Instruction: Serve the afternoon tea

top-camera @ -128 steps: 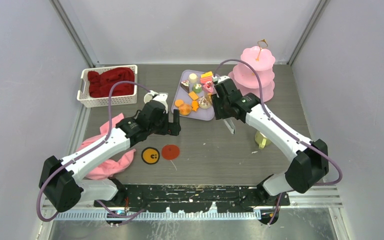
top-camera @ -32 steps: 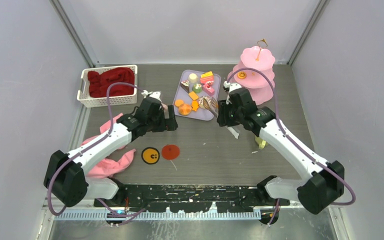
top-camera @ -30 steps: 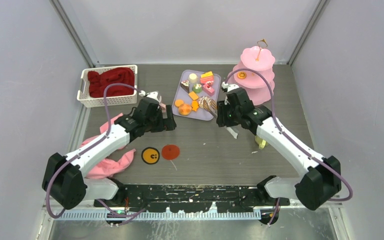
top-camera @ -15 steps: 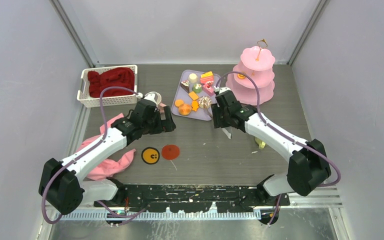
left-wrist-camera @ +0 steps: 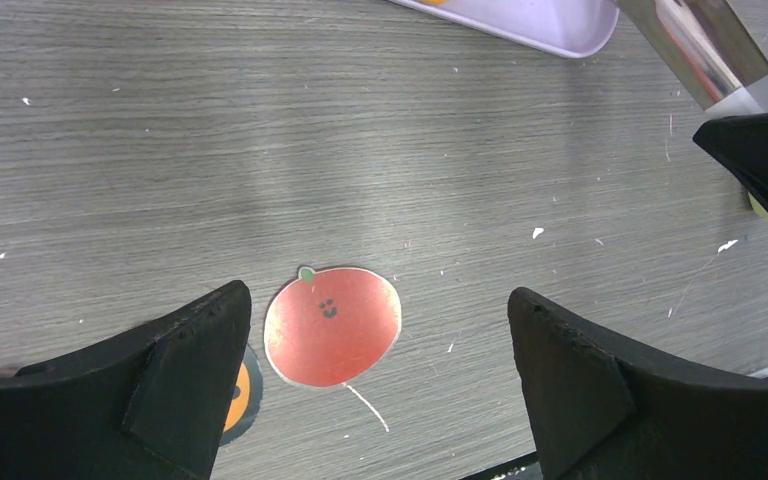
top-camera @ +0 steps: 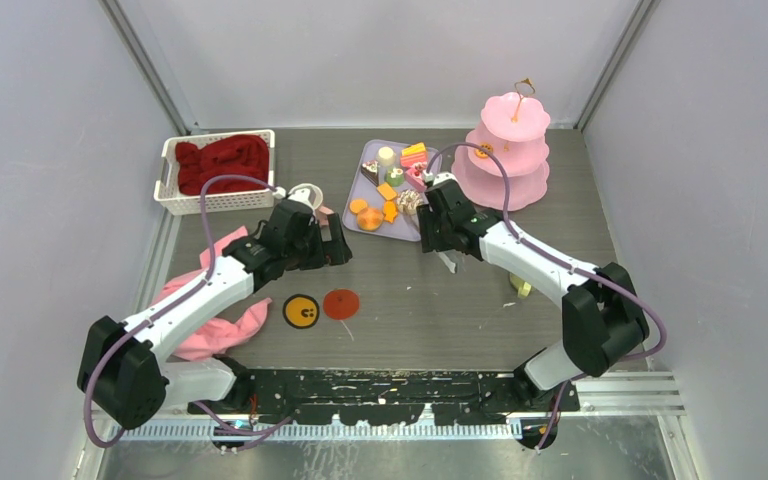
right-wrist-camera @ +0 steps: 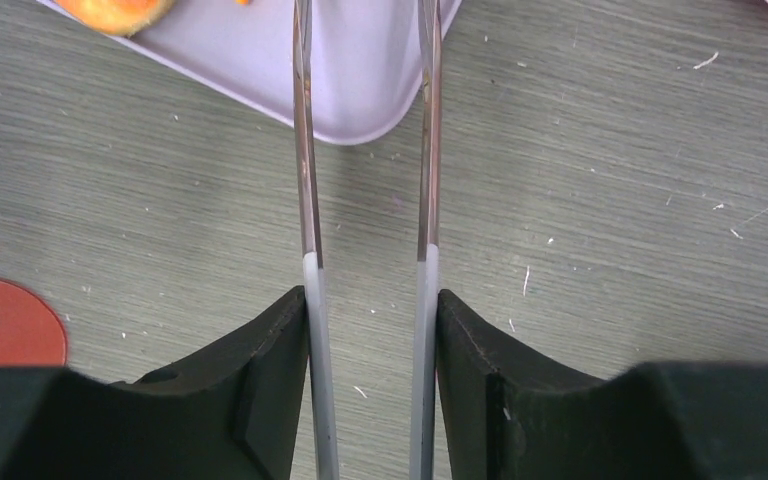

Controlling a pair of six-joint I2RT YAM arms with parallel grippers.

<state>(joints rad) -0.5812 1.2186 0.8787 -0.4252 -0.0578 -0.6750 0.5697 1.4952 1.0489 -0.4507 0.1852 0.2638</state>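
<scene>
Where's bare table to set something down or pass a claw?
Widest: bare table between the red coaster and the yellow object, near the arm bases. Also the far strip between white basket and lilac tray. Crowded: the tray's near edge, where the right claw holds tweezers; pink cloth fills near-left.

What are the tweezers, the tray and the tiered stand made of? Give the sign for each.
Tweezers: metal, probably polished steel; the blades mirror their surroundings, with a duller grey stretch where the right hand clamps them.
Tray: likely plastic; even lavender, rounded lip, soft sheen.
Tiered stand: probably plastic too; uniform pink, wavy-edged tiers, though its finish is hard to judge from above.
</scene>
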